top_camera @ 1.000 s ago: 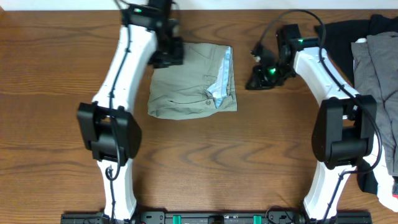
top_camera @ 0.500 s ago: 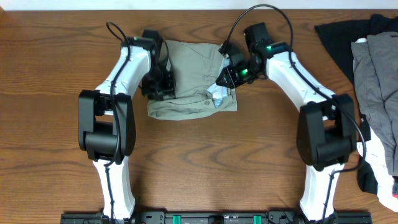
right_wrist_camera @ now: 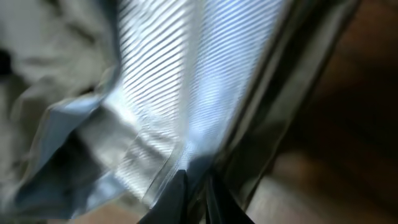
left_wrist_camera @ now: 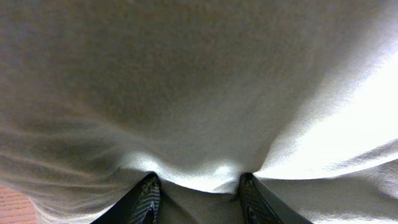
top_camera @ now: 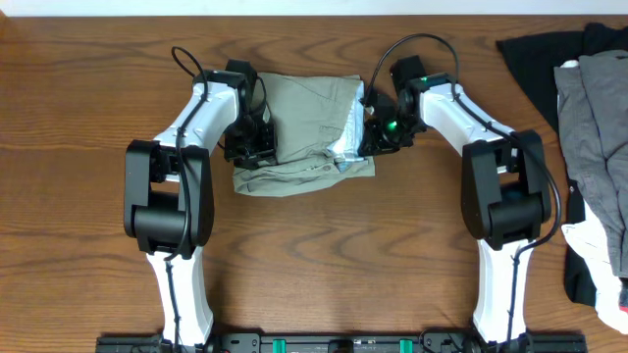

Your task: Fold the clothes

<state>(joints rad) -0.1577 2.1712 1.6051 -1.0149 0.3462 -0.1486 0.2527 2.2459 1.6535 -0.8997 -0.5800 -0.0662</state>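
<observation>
Lying folded into a rough square on the table (top_camera: 314, 265), toward its far edge and about centred between the two arms, the shorts (top_camera: 299, 132) show sage-green cloth with a strip of pale lining along their right side. A button or stud sits near the lower right part of the fold.

Both arms reach forward from their bases at the near edge and bend inward at the elbow, so that each wrist meets one side of the shorts. The left tool (top_camera: 257, 147) is on the left edge of the fold. In the left wrist view its two fingers stand apart, tips pressed into the cloth, which bulges up between them and fills the frame (left_wrist_camera: 199, 202).

The right tool (top_camera: 374, 137) is on the right edge, at the pale lining. In the right wrist view its fingers are drawn nearly together, pinching the thin edge of the striped lining, with dark wood showing to the right (right_wrist_camera: 196, 199).

Well apart from the shorts, at the right end of the table, a black garment (top_camera: 535, 59) lies under a grey garment (top_camera: 599, 118).
</observation>
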